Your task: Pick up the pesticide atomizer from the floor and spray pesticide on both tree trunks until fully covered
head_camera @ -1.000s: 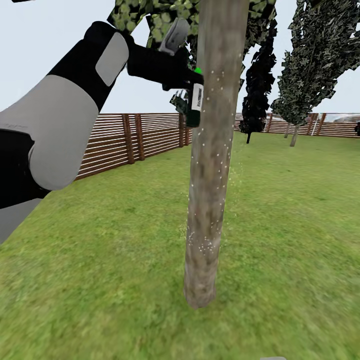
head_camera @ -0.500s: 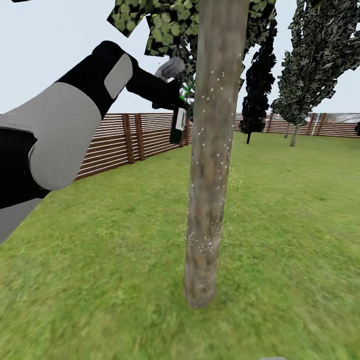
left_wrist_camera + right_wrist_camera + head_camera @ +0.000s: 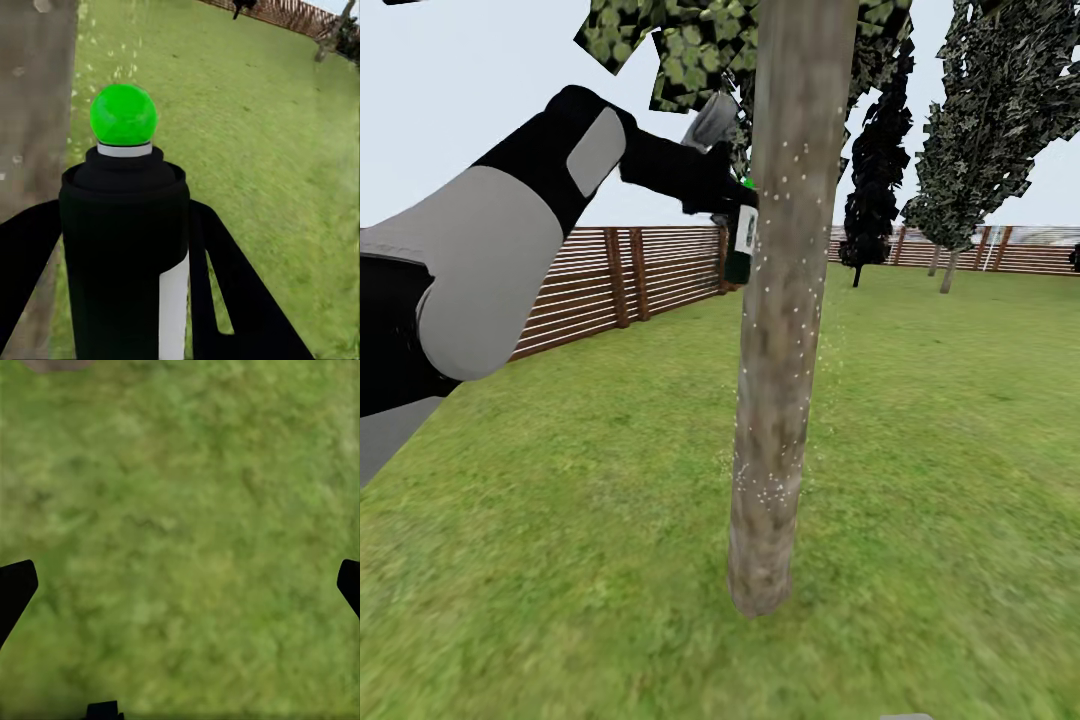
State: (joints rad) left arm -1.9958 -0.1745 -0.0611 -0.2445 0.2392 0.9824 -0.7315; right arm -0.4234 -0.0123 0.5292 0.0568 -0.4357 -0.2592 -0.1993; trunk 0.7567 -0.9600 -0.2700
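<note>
**Spraying first trunk, upper section**

My left gripper [image 3: 725, 200] is clamped on the spray bottle [image 3: 740, 236], held high just left of the near trunk [image 3: 780, 330]. White droplets speckle the trunk; the far side is probably uncovered. Next: sweep the nozzle across bare patches. The label's print is too blurred to read. My right gripper [image 3: 180, 585] hangs spread apart over grass [image 3: 180, 510].

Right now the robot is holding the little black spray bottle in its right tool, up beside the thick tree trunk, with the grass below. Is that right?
Not quite: the spray bottle is held in the left tool, not the right. The head view shows the left arm raising it beside the tree trunk, and the left wrist view shows the bottle between that tool's fingers. The right tool is open over grass.
</note>
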